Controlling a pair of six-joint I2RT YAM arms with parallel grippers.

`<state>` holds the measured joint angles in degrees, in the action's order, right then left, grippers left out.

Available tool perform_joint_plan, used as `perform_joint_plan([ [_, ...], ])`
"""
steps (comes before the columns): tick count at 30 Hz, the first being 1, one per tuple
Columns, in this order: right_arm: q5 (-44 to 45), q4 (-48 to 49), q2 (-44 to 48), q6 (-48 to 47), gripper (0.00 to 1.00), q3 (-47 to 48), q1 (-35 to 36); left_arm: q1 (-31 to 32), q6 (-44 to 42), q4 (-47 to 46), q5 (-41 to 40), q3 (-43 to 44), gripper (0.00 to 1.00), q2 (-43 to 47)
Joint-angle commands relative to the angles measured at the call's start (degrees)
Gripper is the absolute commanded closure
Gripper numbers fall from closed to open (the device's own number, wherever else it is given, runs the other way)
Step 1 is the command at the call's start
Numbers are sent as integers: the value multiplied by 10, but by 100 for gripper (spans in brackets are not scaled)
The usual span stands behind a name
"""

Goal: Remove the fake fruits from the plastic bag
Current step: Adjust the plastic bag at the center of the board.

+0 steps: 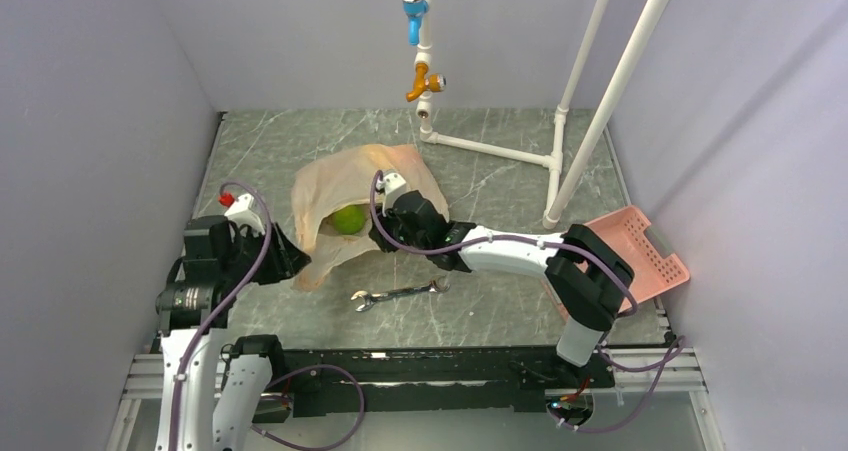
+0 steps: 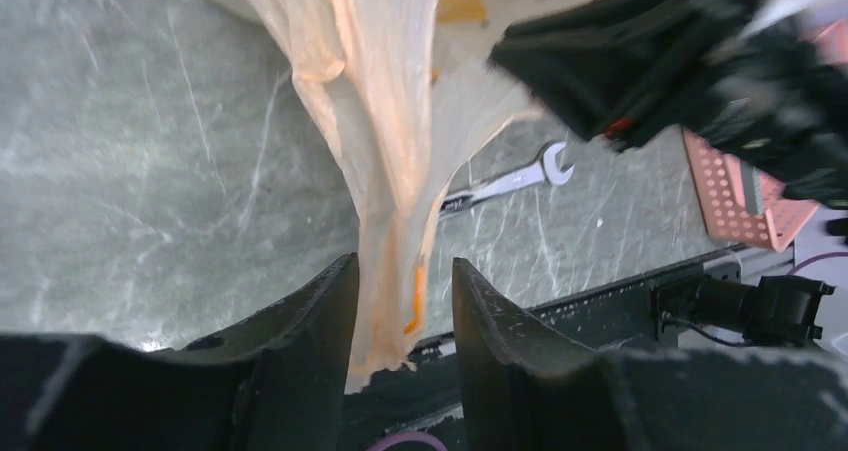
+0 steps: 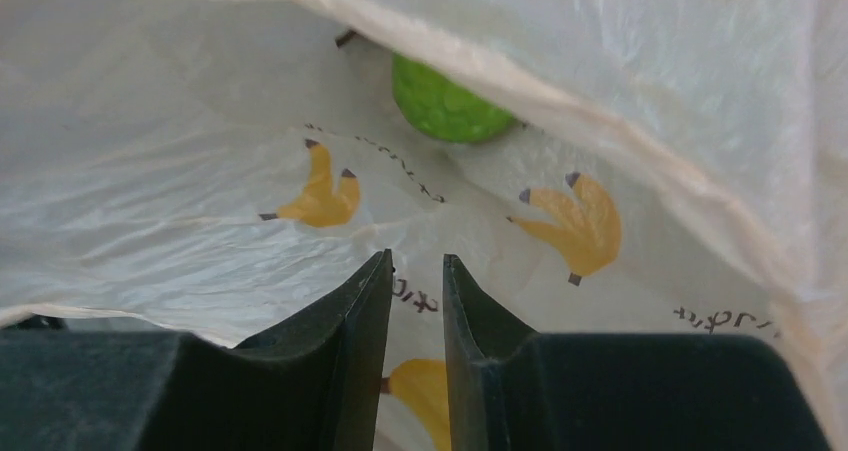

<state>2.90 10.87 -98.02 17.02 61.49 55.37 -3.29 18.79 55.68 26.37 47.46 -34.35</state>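
The plastic bag (image 1: 372, 176) lies crumpled mid-table, peach and translucent. One green round fake fruit (image 1: 347, 219) shows at its mouth; inside, the same green fruit (image 3: 445, 101) rests deep against the bag's wall (image 3: 180, 191), which is printed with yellow bananas. My right gripper (image 3: 417, 261) is inside the bag short of the fruit, open by a narrow gap with nothing between its fingers; from above the right gripper (image 1: 384, 235) is at the bag's near-right edge. My left gripper (image 2: 405, 271) is open, and a loose strip of the bag (image 2: 390, 171) hangs between its fingers. From above the left gripper (image 1: 296, 261) is at the bag's near-left corner.
A silver wrench (image 1: 398, 293) lies just in front of the bag, and a pink slotted basket (image 1: 645, 256) stands at the right edge behind the right arm. A white pipe frame (image 1: 556, 166) with a blue and a brass tap rises at the back.
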Motion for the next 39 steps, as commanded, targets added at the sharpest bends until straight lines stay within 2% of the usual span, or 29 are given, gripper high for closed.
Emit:
perform_joint_plan([
  [1,11,64,-11,3,72,-31,1,1,-30,-31,-12,78,52,9],
  [3,6,65,-14,12,73,-40,2,6,-49,-32,-23,109,36,-20],
  [5,-6,70,-13,21,74,-55,1,27,-61,-51,-47,131,31,-51],
  [7,-6,81,-3,40,75,-79,1,91,-68,-93,-107,137,22,-77],
  [9,-12,109,7,58,75,-108,1,180,-88,-130,-208,140,20,-112],
  [11,-11,125,15,68,75,-129,2,246,-114,-158,-268,143,18,-158],
  [16,10,141,31,103,76,-169,-1,323,-203,-246,-339,138,1,-276],
  [21,25,154,62,112,76,-203,-5,351,-267,-261,-376,176,1,-393],
  [25,19,161,77,125,77,-217,-16,368,-273,-266,-415,204,1,-467],
  [30,3,168,62,150,77,-214,-28,369,-250,-264,-501,247,1,-540],
  [37,-6,176,48,166,78,-201,-36,372,-259,-195,-350,302,1,-603],
  [39,-16,163,47,164,78,-193,-41,380,-257,-170,-336,304,1,-595],
])
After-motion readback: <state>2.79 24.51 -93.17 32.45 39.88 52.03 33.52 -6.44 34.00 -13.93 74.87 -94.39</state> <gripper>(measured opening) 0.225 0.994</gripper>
